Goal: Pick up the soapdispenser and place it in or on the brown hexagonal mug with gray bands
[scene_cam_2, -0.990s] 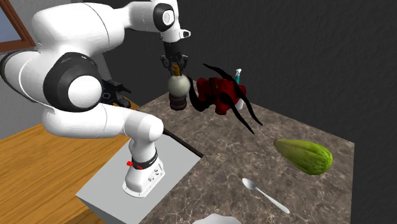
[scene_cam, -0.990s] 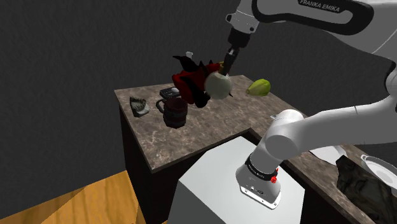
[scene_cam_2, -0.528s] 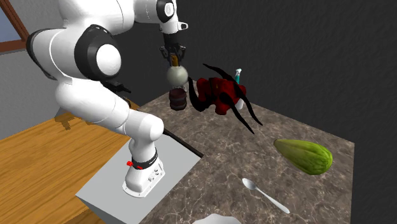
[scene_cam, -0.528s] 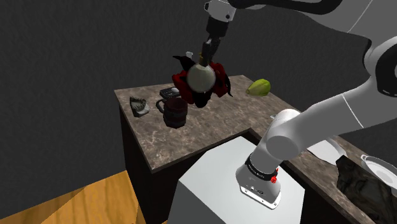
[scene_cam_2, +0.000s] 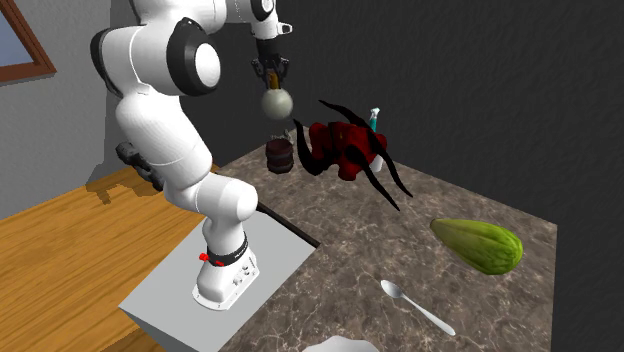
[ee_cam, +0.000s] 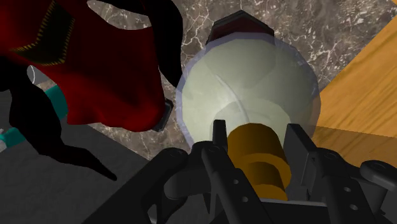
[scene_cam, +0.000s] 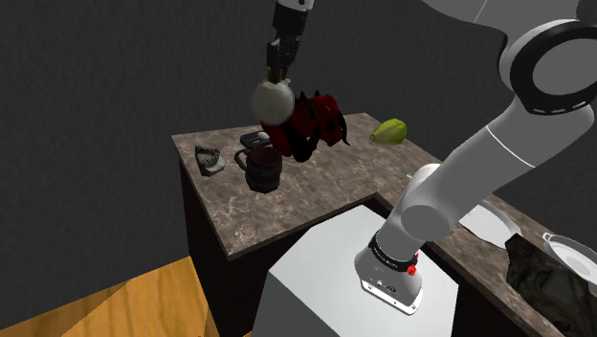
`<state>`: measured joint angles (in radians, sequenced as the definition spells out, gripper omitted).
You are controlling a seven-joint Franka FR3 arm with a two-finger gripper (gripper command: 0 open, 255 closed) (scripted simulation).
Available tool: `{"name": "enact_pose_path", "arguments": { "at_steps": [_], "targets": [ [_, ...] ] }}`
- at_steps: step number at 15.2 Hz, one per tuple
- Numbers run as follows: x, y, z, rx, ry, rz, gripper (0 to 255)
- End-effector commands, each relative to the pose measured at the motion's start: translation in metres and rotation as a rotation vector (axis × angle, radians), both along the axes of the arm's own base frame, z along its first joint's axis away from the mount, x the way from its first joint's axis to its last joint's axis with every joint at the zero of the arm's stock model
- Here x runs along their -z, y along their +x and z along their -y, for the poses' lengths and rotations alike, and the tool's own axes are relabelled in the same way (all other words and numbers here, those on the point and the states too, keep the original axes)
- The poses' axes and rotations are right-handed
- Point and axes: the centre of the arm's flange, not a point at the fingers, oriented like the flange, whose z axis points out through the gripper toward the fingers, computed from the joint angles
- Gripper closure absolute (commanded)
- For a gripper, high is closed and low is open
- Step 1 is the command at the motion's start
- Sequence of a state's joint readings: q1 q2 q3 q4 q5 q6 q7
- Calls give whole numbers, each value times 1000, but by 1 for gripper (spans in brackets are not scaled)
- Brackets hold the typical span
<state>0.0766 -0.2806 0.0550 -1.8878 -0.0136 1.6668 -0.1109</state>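
Note:
My gripper (scene_cam: 277, 75) (scene_cam_2: 271, 78) (ee_cam: 257, 137) is shut on the amber neck of the soap dispenser (scene_cam: 273, 99) (scene_cam_2: 276, 101) (ee_cam: 248, 83), a round pale bulb hanging below the fingers. It hangs well above the counter. The dark brown mug (scene_cam: 263, 168) (scene_cam_2: 279, 156) with bands stands upright on the marbled counter (scene_cam: 287, 206), almost straight under the bulb. In the wrist view the mug's rim (ee_cam: 240, 24) peeks out from behind the bulb, which hides the rest of it.
A red and black figure (scene_cam: 311, 120) (scene_cam_2: 345, 150) (ee_cam: 95, 63) lies close beside the mug. A green gourd (scene_cam: 389, 129) (scene_cam_2: 480, 243), a spoon (scene_cam_2: 415, 306), a grey crumpled object (scene_cam: 209, 160) and plates (scene_cam: 574, 257) lie on the counter. Wooden floor (scene_cam: 124, 306) is below its edge.
The arm has carried the dispenser up and toward the shoulder view's left, from over the red figure to above the mug. The grip on the neck is unchanged.

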Motion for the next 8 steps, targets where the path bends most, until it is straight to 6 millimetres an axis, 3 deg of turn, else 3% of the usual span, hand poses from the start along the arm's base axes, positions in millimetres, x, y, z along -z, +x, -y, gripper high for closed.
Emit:
{"name": "enact_pose_path", "arguments": {
  "at_steps": [1,8],
  "targets": [
    [7,5,-3,0,1,1,255],
    [44,5,-3,0,1,1,255]
  ]
}}
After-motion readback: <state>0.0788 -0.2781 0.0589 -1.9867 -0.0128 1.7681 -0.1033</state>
